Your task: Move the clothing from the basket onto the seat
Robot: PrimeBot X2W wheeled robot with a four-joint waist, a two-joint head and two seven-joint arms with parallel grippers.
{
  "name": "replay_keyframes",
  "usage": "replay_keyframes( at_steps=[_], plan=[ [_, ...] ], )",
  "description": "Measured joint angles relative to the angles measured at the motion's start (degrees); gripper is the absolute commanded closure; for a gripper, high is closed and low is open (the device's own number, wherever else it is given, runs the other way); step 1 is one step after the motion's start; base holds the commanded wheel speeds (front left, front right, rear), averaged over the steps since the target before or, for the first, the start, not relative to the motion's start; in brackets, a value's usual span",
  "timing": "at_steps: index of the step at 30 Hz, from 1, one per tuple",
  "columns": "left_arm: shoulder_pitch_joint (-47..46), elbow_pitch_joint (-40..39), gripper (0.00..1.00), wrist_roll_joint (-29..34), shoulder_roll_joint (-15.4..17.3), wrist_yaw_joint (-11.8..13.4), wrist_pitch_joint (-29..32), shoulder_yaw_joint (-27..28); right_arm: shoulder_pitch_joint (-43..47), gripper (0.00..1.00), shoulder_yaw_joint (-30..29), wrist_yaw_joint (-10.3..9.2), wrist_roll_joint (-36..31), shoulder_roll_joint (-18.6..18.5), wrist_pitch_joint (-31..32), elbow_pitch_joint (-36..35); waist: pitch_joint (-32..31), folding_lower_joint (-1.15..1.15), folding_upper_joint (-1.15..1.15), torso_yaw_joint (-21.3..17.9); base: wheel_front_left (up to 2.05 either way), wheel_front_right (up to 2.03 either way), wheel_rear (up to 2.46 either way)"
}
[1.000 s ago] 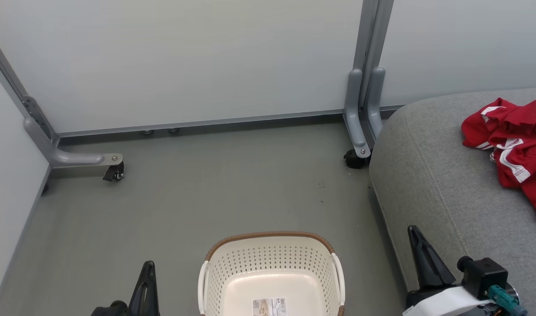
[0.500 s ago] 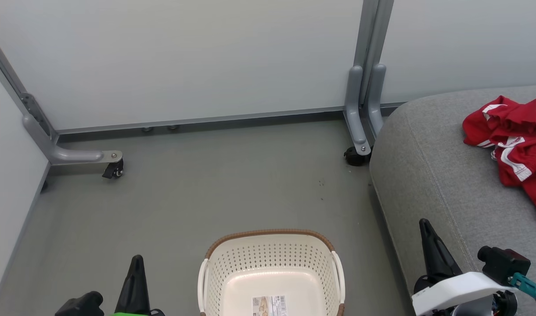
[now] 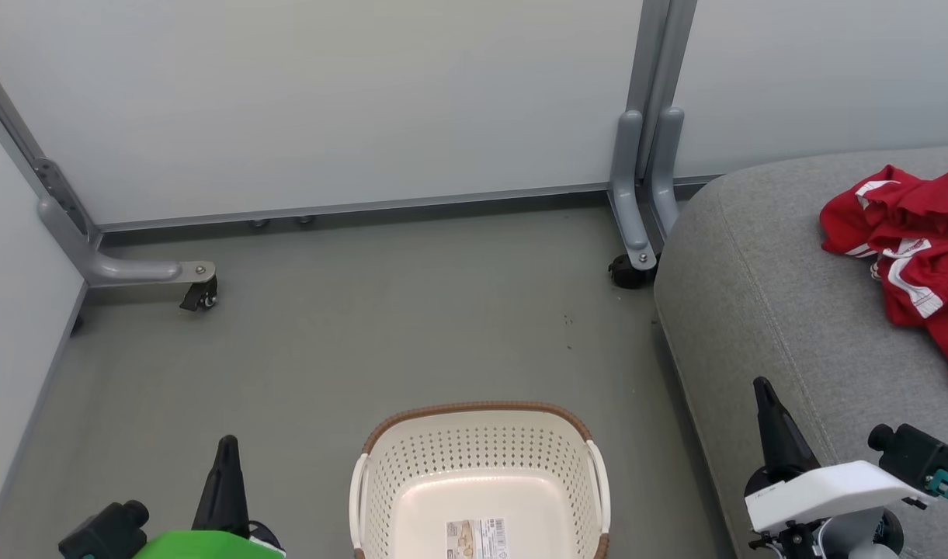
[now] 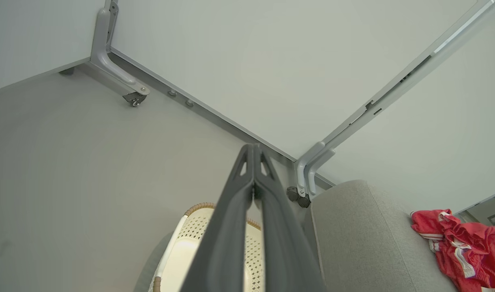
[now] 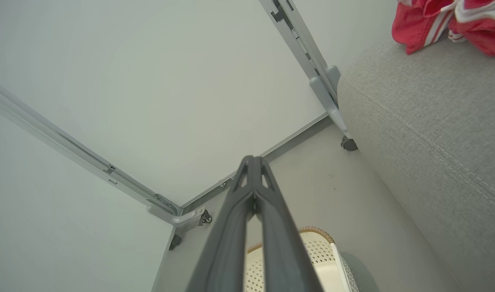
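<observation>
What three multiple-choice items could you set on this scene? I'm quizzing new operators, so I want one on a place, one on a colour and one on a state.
1. Where does the clothing lie? A in the basket; B on the seat; C on a table.
2. What colour is the basket's rim? A brown; B red; C green.
3. How do the fingers of the left gripper stand? A spread wide; B closed together, empty; C clamped on cloth.

Key:
1. B, the red heap rests on the grey cushion.
2. A, a brown woven band tops the cream wall.
3. B, the left wrist view shows the tips meeting with nothing between.
</observation>
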Motion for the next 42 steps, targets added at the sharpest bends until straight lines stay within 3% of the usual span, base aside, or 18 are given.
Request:
replay_keyframes(
  at_steps=[42],
  plan=[
    [-6.09, 2.22, 1.00, -28.52, 0.31, -3.28, 6.90, 4.27, -4.43, 1.00, -3.83, -0.05, 28.52, 0.12, 6.87, 2.52, 1.61, 0.00, 0.00, 0.12, 0.00, 0.00, 0.00]
  ],
)
